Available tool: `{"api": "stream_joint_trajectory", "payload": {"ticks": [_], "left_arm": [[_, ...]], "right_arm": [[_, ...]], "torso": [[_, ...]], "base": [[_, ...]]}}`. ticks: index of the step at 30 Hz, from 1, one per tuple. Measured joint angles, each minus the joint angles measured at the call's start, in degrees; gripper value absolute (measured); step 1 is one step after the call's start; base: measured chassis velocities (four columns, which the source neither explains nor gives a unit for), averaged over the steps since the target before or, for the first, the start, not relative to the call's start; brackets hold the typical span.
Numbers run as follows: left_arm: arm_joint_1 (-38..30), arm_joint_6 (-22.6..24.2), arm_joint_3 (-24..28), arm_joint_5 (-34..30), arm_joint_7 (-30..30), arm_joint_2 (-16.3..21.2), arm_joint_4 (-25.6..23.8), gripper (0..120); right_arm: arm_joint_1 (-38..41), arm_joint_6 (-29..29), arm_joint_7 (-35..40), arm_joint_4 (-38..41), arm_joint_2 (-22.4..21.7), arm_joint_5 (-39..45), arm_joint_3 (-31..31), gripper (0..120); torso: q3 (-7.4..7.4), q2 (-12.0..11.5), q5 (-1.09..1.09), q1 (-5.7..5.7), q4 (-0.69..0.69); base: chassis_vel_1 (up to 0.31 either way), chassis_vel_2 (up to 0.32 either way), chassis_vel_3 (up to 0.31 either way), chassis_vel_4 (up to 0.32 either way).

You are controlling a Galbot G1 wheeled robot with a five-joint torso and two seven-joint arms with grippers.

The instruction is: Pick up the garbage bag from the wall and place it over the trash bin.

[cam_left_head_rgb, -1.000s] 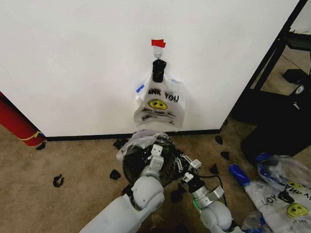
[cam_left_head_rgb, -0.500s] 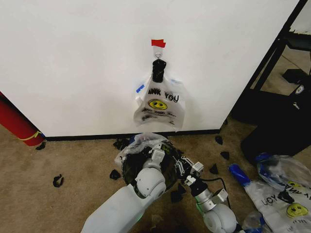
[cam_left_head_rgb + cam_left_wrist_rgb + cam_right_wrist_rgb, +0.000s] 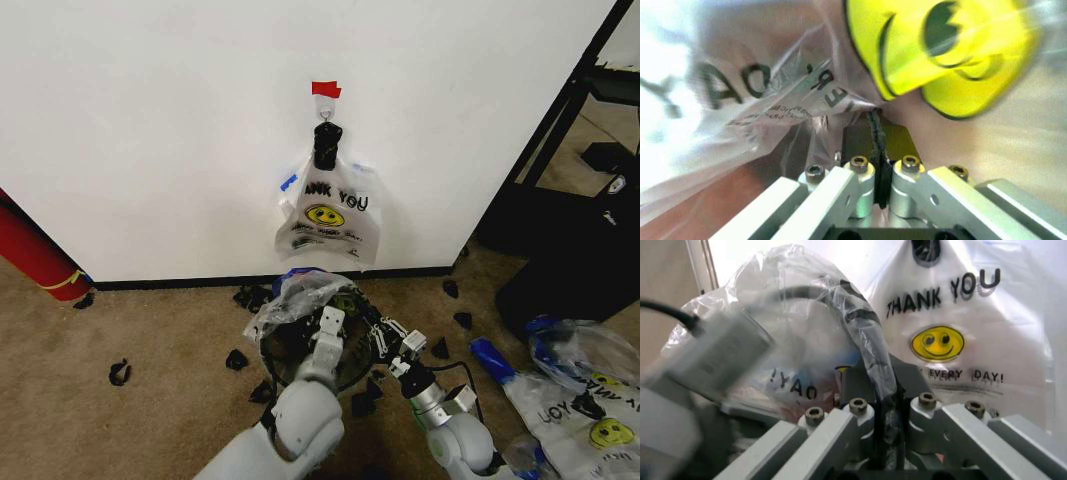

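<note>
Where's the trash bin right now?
In the head view the trash bin stands on the carpet at centre, just before the wall, below the hanging bunch of bags, with the garbage bag draped over it.

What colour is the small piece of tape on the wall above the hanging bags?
Red tape piece on the white wall; the head view shows it best.

Garbage bag [image 3: 300,295] bunched over trash bin [image 3: 310,345] below the wall [image 3: 150,130]; left gripper [image 3: 328,322] and right gripper [image 3: 392,338] at its rim. Clipped bunch of bags [image 3: 328,215] hanging above.
</note>
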Motion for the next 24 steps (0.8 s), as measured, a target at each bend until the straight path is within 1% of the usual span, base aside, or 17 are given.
{"api": "stream_joint_trajectory", "payload": {"ticks": [3, 7, 14, 21, 24], "left_arm": [[1.13, 0.58, 0.10, 0.23, 0.51, 1.33, -1.01, 0], [1.84, 0.82, 0.44, 0.69, 0.57, 2.18, -0.72, 0], [2.16, 0.70, 0.66, 3.26, 0.57, 2.13, 2.04, 0], [1.12, 0.31, -1.12, 5.24, 0.87, 2.69, 4.63, 0], [-0.28, -0.07, -1.99, 5.58, 0.90, 2.68, 6.57, 0]], "right_arm": [[0.73, 0.57, -0.05, -0.81, 0.39, -1.13, -0.03, 1], [0.81, 0.81, -0.42, -0.59, 0.64, -1.37, -0.07, 1], [0.40, 1.83, -2.41, 0.67, 0.72, -2.07, 1.21, 1], [-0.86, 2.12, -3.42, 2.85, 0.42, -2.25, 1.88, 1], [-1.23, 2.11, -3.79, 3.81, 0.31, -2.03, 1.78, 1]], "torso": [[0.00, 0.00, 0.00, 0.00, 0.00], [0.00, 0.00, 0.00, 0.00, 0.00], [0.01, 0.00, -0.01, 0.00, 0.00], [0.01, 0.00, 0.00, 0.00, 0.00], [0.01, 0.00, 0.00, 0.00, 0.00]], "base": [[0.000, 0.000, 0.000, 0.000], [0.000, 0.000, 0.000, 0.000], [0.000, 0.000, 0.000, 0.000], [0.000, 0.000, 0.000, 0.000], [0.000, 0.000, 0.000, 0.000]]}}
